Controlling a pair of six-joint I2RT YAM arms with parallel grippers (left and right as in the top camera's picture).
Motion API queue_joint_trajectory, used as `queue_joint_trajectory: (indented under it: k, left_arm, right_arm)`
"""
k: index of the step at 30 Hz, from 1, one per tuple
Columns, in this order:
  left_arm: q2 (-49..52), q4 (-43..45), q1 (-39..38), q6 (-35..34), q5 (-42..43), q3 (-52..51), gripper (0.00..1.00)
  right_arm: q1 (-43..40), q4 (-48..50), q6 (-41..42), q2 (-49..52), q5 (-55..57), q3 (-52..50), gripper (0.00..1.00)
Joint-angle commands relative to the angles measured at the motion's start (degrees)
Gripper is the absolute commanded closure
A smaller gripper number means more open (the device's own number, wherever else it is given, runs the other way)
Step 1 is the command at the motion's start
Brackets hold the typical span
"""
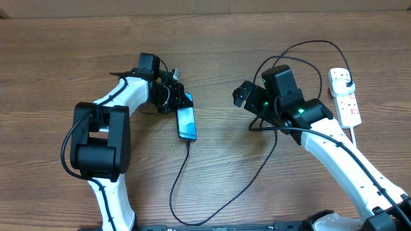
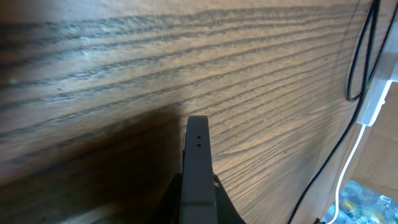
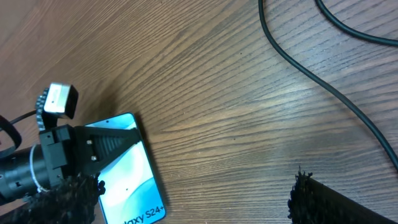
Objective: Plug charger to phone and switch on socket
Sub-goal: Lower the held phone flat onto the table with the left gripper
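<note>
While the L gripper (image 1: pixel 178 96) has its fingers (image 2: pixel 198 146) closed on the phone, their tips sit at the top end of the phone (image 1: pixel 186 122), which is held tilted up off the table (image 1: pixel 77 58), screen lit. R gripper (image 1: pixel 241 96) is spread wide & empty, the phone away from its fingers (image 3: pixel 317 199), not touched. Charger (image 1: pixel 183 176) cable leaves the phone's end farthest from the L fingers, loops past the R fingers, plug in the socket (image 1: pixel 349 106) behind the R wrist; switch posn can't tell
</note>
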Motion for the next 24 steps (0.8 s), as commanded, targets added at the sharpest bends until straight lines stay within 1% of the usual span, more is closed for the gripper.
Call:
queue_joint_trajectory:
  k: [1,4,10,19,24]
  left_arm:
    - [0.66,-0.13,-1.09,1.55,0.70,-0.04,0.96]
    - [0.70,-0.15,-1.70,2.80,0.68,-0.04,0.96]
    - [0.70,-0.09,-3.67,2.75,-0.72,-0.04,0.96]
    - [0.72,-0.15,-5.18,1.70,-2.12,-0.04,0.96]
    - [0.72,-0.15,-5.35,-0.87,-4.46,-0.04,0.95]
  right_arm:
    - [-0.13,0.33,-0.46,-0.85,0.50,0.13,0.00]
    - [-0.15,0.33,-0.46,-0.85,0.50,0.13,0.00]
    - [-0.13,0.22,-0.46,-0.85,0.28,0.13,0.00]
    - [-0.13,-0.07,-0.46,-0.85,-0.13,0.13,0.00]
    - [-0.13,-0.09,-0.46,-0.85,-0.13,0.13,0.00]
